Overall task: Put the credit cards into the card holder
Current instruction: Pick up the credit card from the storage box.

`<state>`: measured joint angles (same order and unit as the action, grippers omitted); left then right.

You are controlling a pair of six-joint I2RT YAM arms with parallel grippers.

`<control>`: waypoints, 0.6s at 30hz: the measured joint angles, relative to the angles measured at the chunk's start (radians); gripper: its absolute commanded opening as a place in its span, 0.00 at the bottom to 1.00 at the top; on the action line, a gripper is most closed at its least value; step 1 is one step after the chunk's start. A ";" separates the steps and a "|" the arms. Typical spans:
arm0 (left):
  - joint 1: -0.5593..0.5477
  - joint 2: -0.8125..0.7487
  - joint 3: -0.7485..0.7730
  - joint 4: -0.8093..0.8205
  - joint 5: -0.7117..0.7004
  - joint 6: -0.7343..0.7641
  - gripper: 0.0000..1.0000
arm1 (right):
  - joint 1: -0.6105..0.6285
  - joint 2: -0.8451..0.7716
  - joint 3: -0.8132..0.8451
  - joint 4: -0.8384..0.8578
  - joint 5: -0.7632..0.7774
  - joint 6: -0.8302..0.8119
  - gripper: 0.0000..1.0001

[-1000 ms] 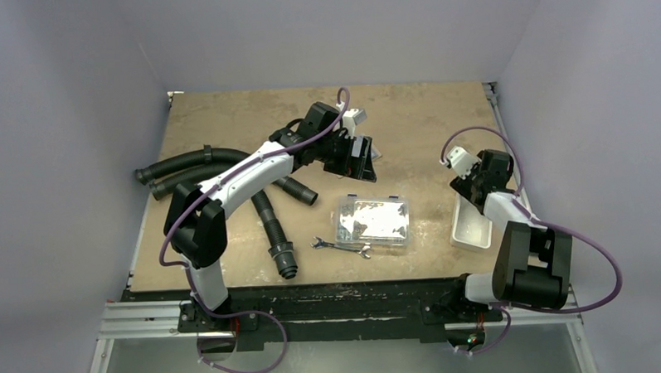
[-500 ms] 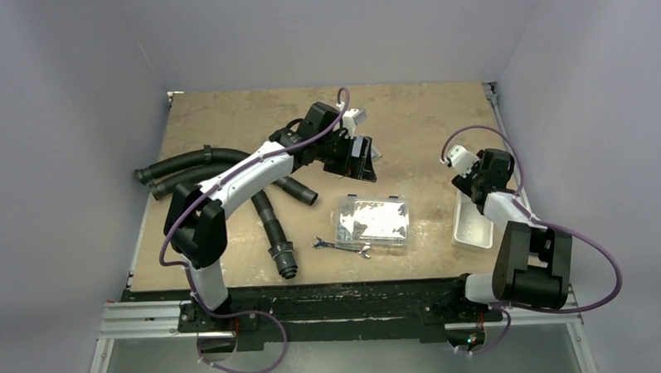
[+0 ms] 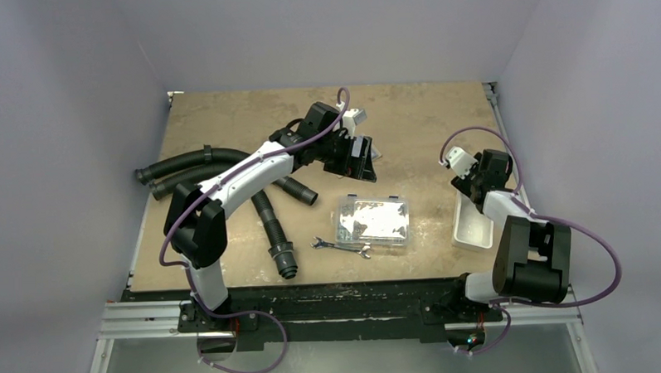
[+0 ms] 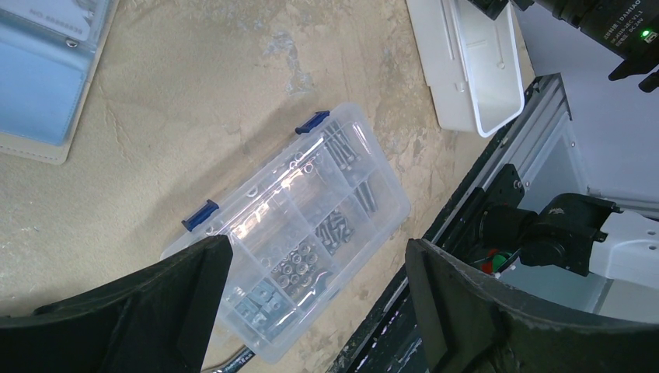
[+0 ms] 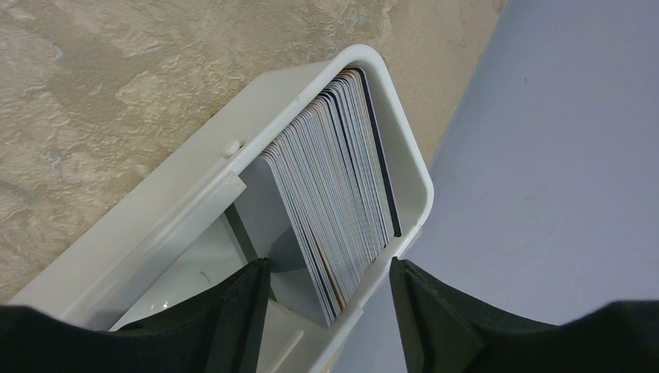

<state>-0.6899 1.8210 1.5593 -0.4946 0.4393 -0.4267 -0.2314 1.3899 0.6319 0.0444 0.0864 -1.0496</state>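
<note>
Right arm (image 3: 525,258) is shifting slightly at the elbow. At the table's 3 o'clock, the right gripper (image 5: 330,307), spread wide and empty, is straddling the upright stacked pale credit cards (image 5: 334,194) in the white tray (image 5: 155,225). The left gripper (image 4: 319,311) is hanging spread, empty.

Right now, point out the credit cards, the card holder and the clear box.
credit cards (image 5: 334,194): right wrist view, top edges of the stack.
card holder (image 4: 39,85): left wrist view, blue inner face.
clear box (image 4: 303,225): left wrist view, middle of lid.

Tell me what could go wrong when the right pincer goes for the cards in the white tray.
The cards stand packed on edge against the end of the white tray, so the open right pincer may pinch several at once or slip off. The tray sits by the right edge of the table; a hard push down could tip or shove it.
</note>
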 measured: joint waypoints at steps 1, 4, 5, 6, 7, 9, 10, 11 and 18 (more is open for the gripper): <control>0.000 0.000 0.000 0.000 0.000 0.000 0.89 | 0.000 0.000 0.000 0.001 0.000 0.000 0.60; 0.000 0.000 0.000 0.000 0.000 0.000 0.89 | 0.000 0.000 0.000 0.001 0.000 -0.001 0.52; 0.000 0.000 0.000 0.000 0.000 0.000 0.89 | 0.000 0.000 0.000 0.000 0.000 -0.001 0.49; 0.000 0.000 0.000 0.000 0.000 0.000 0.89 | 0.000 0.000 0.000 0.000 0.000 -0.002 0.46; 0.000 0.000 0.000 0.000 0.000 0.000 0.89 | 0.000 0.000 0.000 0.000 0.001 -0.002 0.43; 0.000 0.000 0.000 0.000 0.000 0.000 0.89 | 0.000 0.000 0.000 0.000 0.000 -0.002 0.39; 0.000 0.000 0.000 0.000 0.000 0.000 0.89 | 0.000 0.000 0.000 -0.002 0.000 -0.003 0.39; 0.000 0.000 0.000 0.000 0.001 0.000 0.89 | 0.000 0.000 0.000 -0.003 0.000 -0.003 0.39; -0.001 0.000 0.000 0.000 0.004 0.000 0.89 | 0.000 -0.005 0.000 -0.005 0.000 -0.003 0.32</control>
<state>-0.6907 1.8210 1.5589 -0.4942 0.4431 -0.4267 -0.2314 1.3846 0.6319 0.0391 0.0868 -1.0523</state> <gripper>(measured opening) 0.892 0.359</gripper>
